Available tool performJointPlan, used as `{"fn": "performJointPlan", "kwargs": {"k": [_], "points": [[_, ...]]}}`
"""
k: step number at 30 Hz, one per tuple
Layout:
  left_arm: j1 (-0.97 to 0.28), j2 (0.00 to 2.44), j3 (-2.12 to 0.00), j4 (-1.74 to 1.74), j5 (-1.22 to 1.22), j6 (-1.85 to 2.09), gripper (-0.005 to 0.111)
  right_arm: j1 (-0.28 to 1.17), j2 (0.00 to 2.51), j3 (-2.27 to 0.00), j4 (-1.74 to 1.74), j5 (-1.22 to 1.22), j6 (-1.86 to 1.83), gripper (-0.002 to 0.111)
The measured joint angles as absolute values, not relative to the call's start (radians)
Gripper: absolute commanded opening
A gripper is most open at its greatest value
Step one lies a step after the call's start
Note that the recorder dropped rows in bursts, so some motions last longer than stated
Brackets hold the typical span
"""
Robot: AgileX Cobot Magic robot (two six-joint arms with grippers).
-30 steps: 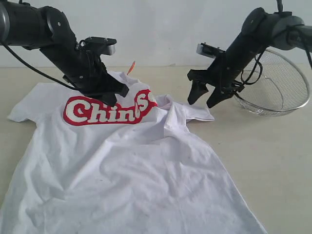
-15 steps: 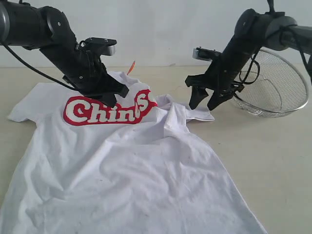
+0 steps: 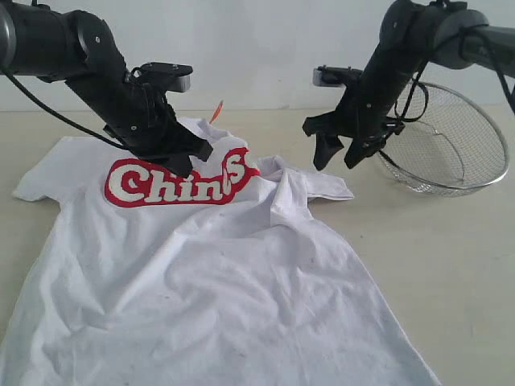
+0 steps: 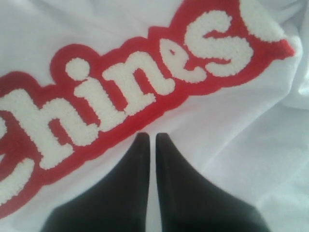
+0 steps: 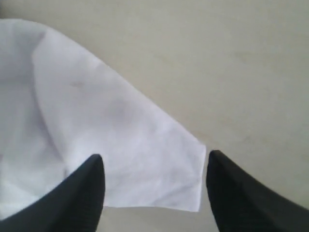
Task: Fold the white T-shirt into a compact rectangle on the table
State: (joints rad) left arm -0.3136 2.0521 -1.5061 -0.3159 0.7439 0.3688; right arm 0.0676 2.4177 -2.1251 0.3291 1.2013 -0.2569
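Note:
The white T-shirt (image 3: 217, 281) lies spread on the table (image 3: 451, 257), rumpled near the collar, its red-outlined lettering (image 3: 173, 183) facing up and an orange neck tag (image 3: 216, 111) sticking up behind. My left gripper (image 3: 182, 163) is shut, its tips above the cloth just beside the lettering (image 4: 145, 87); in the left wrist view the left gripper (image 4: 150, 137) shows no fabric bunched between the tips. My right gripper (image 3: 336, 161) hangs open just above the shirt's right sleeve (image 3: 326, 186). In the right wrist view the sleeve's end (image 5: 120, 140) lies between the tips of the right gripper (image 5: 154, 162).
A round wire-mesh basket (image 3: 459, 145) stands on the table right behind the right arm. Bare table (image 5: 231, 58) stretches to the right of the sleeve and along the shirt's right side.
The right arm has swung its wrist a little left and more upright over the sleeve, jaws still open. The left arm and the shirt have not moved.

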Motion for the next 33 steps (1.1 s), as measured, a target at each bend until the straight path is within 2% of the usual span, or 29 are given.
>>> {"fn": "performJointPlan", "kwargs": {"k": [2,4,9,13,33], "points": [[-0.314,2.052,-1.506,-0.316,0.746,0.369,0.005,0.072,2.397,-2.125,0.350,1.206,-0.257,0.053],[-0.314,2.052,-1.506,-0.316,0.748,0.369,0.005,0.084,2.389,-2.125,0.362,1.210,-0.258,0.046],[-0.314,2.052,-1.506,-0.316,0.750,0.369,0.005,0.112,2.391,-2.121,0.378,1.214,-0.262,0.015],[-0.314,2.052,-1.506,-0.316,0.752,0.369,0.005,0.117,2.397,-2.121,0.390,1.212,-0.268,0.000],[-0.314,2.052,-1.506,-0.316,0.765,0.369,0.005,0.117,2.456,-2.113,0.202,1.189,-0.214,0.000]]}}
